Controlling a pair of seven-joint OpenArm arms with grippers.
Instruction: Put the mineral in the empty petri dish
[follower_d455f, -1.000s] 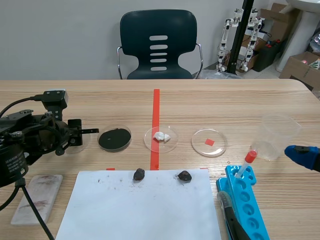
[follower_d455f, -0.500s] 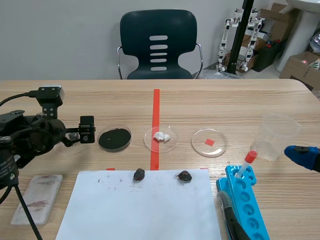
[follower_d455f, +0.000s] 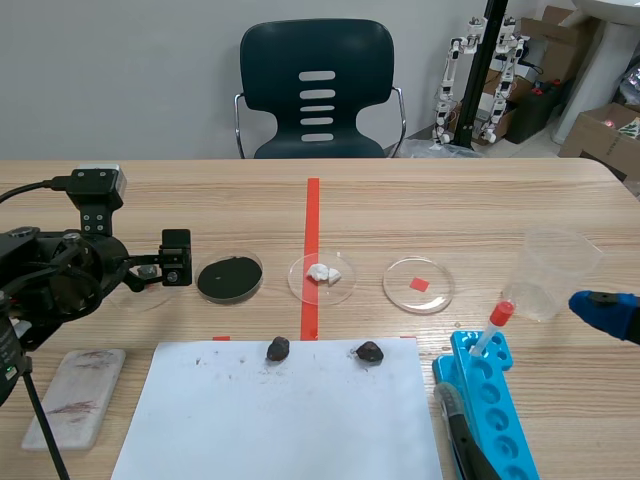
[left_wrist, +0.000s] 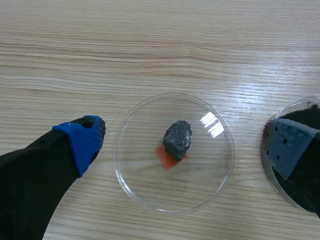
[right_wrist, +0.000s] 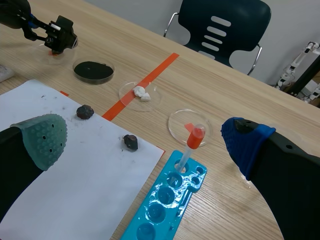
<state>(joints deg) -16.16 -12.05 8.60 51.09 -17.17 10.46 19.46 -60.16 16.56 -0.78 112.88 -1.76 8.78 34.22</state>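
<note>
Left gripper, left-middle of frame: fingers spread, empty | mineral lies in petri dish beneath, so delivery looks done | right gripper, lower right: fingers apart, holding nothing

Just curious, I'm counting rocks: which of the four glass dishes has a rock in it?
The leftmost dish, between the left jaws, holds a dark rock; the others hold black powder, white lumps, or nothing.

- The left arm comes in at the frame's middle left, and its left gripper points rightward with fingers spread wide.
- The right gripper sits at the right edge, fingers parted, with one blue pad showing.
</note>
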